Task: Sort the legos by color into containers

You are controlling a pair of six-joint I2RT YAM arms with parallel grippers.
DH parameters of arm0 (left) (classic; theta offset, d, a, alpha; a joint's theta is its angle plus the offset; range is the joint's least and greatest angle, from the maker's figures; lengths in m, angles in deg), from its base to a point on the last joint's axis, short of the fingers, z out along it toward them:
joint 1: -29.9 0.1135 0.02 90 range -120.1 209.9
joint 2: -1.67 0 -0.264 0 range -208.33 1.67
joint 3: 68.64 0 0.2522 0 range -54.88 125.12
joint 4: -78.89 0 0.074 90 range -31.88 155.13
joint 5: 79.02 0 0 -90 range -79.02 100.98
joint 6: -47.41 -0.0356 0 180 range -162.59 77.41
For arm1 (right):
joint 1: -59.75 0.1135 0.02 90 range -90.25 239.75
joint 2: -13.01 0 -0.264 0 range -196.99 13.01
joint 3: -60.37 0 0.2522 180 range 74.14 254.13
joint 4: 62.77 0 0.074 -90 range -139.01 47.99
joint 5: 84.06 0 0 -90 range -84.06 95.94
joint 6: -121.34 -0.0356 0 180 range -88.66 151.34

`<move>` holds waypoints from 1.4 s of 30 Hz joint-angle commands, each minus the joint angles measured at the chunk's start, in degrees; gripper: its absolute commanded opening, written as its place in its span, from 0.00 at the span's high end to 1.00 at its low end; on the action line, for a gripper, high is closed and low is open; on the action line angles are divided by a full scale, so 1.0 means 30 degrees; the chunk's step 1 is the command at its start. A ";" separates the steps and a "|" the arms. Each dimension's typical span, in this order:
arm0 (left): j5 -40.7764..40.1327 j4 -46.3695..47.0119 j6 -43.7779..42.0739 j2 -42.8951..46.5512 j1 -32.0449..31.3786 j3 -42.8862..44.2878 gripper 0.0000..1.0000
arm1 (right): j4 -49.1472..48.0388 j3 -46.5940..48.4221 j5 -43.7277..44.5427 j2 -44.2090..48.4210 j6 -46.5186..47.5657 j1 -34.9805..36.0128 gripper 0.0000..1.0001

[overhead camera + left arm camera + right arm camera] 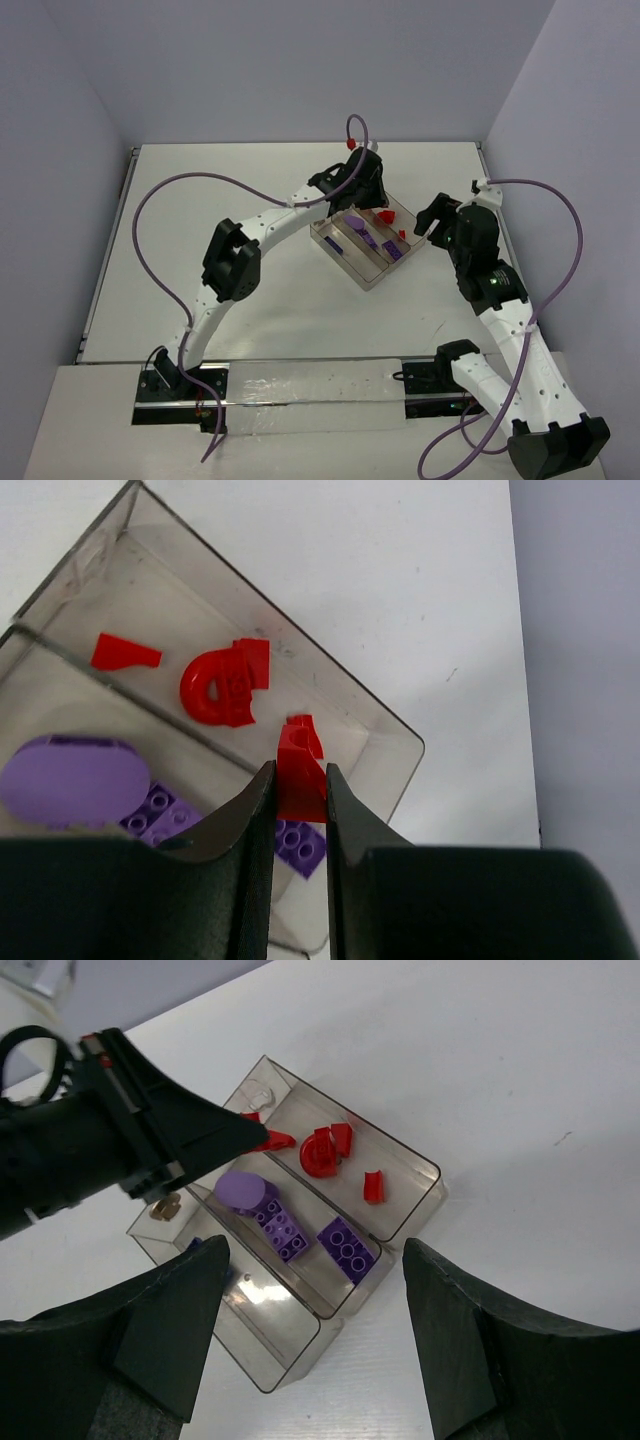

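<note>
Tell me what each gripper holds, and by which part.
Left gripper pinches a red lego by its lower sides, above the tray. Right gripper is open, empty.

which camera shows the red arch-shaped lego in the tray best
The left wrist view: the red arch lego lies close, large and unobstructed in the tray, its curve plain. The right wrist view shows it whole but smaller. The top external view reduces it to a tiny red blob.

- The table (200, 200) is white and flat.
- One clear plastic tray (352, 264) sits right on it, toward the far right side.
- The tray is turned at a slant, and thin walls split it into long parts.
</note>
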 commanded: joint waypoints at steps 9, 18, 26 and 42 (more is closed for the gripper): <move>0.0873 0.4095 -0.1096 -0.2762 -0.0098 0.2599 0.85 | -0.0244 -0.0432 -0.0093 0.0287 -0.0260 -0.0033 0.22; 0.2193 0.4479 -0.0315 -0.3615 0.0114 0.2557 0.54 | -0.0515 -0.0414 -0.0499 0.0006 -0.0494 -0.0033 0.22; 0.2233 0.4186 -0.1170 -0.2119 0.0109 0.1385 0.40 | -0.0207 -0.0277 -0.0041 0.0092 -0.0440 -0.0033 0.22; -0.1217 -0.0315 -0.3098 1.0065 0.1611 -0.7255 0.06 | 0.2587 0.1211 0.6325 -0.1148 -0.1839 -0.0019 0.09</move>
